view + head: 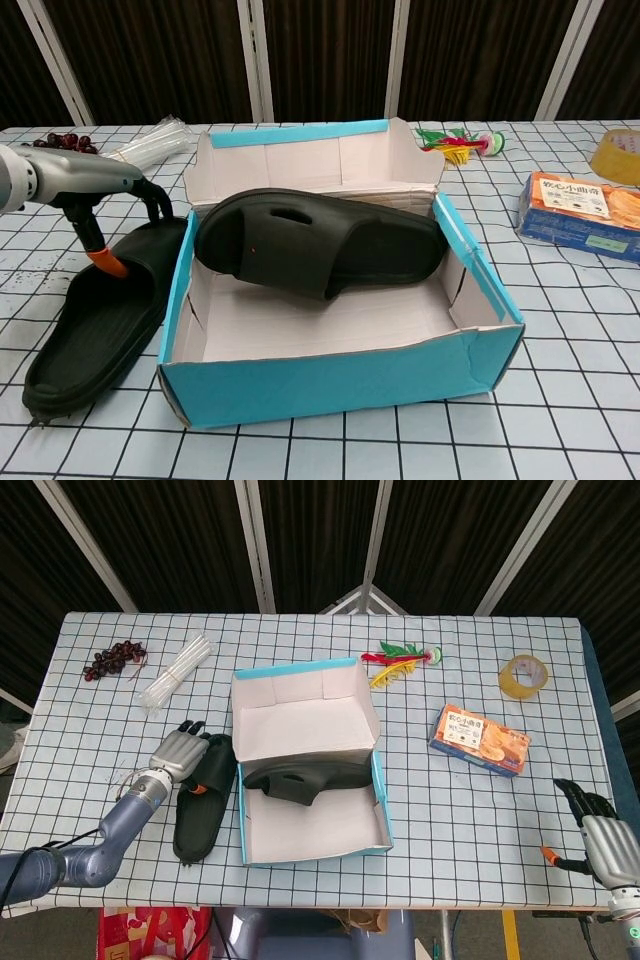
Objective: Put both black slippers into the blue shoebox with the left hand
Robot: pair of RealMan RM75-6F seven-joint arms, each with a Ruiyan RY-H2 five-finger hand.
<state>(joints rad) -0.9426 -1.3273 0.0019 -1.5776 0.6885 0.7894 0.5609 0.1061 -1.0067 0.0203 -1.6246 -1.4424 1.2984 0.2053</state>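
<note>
Left hand (180,752) hovers over the loose slipper (203,798), fingers (152,195) curled down onto its upper end, the orange-tipped thumb over the footbed; no firm grip shows. Just right of those fingers rises the blue shoebox (379,780) wall, with the other slipper (320,243) propped inside. Open bench (80,730) lies to their left. Right hand (600,830) sits well apart at the bench edge, fingers spread, holding nothing.

The orange snack box (583,213) carries printed characters, too small and blurred to read.
</note>
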